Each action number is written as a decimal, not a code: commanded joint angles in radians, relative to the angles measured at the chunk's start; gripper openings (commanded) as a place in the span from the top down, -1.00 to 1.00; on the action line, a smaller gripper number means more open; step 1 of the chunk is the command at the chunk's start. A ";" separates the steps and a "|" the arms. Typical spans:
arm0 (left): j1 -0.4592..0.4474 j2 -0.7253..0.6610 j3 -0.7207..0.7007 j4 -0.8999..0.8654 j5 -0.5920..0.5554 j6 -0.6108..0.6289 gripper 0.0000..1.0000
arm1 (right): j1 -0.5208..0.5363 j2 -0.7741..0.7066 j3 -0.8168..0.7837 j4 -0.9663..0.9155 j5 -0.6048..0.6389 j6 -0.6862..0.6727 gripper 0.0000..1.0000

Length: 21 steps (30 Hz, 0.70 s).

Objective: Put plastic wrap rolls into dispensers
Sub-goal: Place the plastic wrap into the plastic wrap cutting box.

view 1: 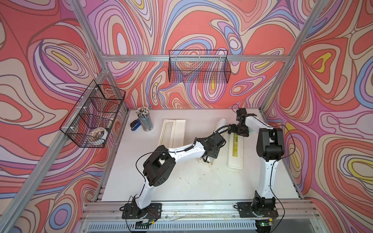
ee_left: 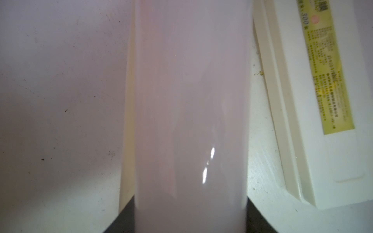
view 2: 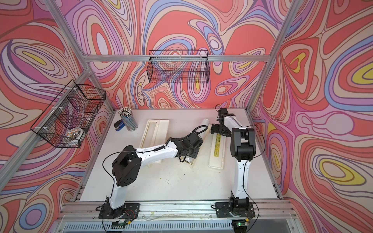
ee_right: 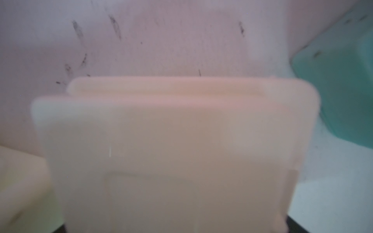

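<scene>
My left gripper (view 1: 209, 159) is shut on a glossy white plastic wrap roll (ee_left: 189, 100), its dark fingers (ee_left: 125, 218) on either side. The roll's far end (view 1: 221, 123) sticks out beyond the wrist, and a cream edge (ee_left: 127, 121) shows just beneath the roll. A closed dispenser (view 1: 235, 150) with a yellow label lies to the right. My right gripper (view 1: 235, 133) is open and straddles that dispenser's far end (ee_right: 171, 131). A second dispenser (view 1: 174, 131) lies open at the back left, partly under the left arm. I see only one roll.
A cup of pencils (view 1: 145, 120) and a blue stapler (view 1: 134, 125) stand at the back left corner. A teal-green block (ee_right: 343, 90) sits by the closed dispenser's far end. Wire baskets hang on the back wall (view 1: 199, 66) and the left frame (view 1: 92, 115).
</scene>
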 commanded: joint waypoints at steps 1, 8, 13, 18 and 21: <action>0.000 -0.069 -0.001 0.037 -0.022 0.028 0.98 | -0.007 0.051 -0.025 -0.009 -0.033 0.021 -0.96; 0.000 -0.025 0.005 0.020 0.012 0.021 0.86 | -0.008 0.051 -0.028 -0.008 -0.034 0.026 -0.96; 0.000 -0.025 0.018 -0.036 -0.003 0.017 0.33 | -0.007 0.052 -0.029 -0.010 -0.030 0.028 -0.97; 0.000 -0.045 0.014 -0.041 -0.012 0.023 -0.20 | -0.007 0.045 -0.036 0.000 -0.020 0.026 -0.97; 0.000 -0.050 0.030 -0.036 -0.016 0.027 -0.36 | -0.007 0.056 -0.028 -0.007 -0.013 0.030 -0.96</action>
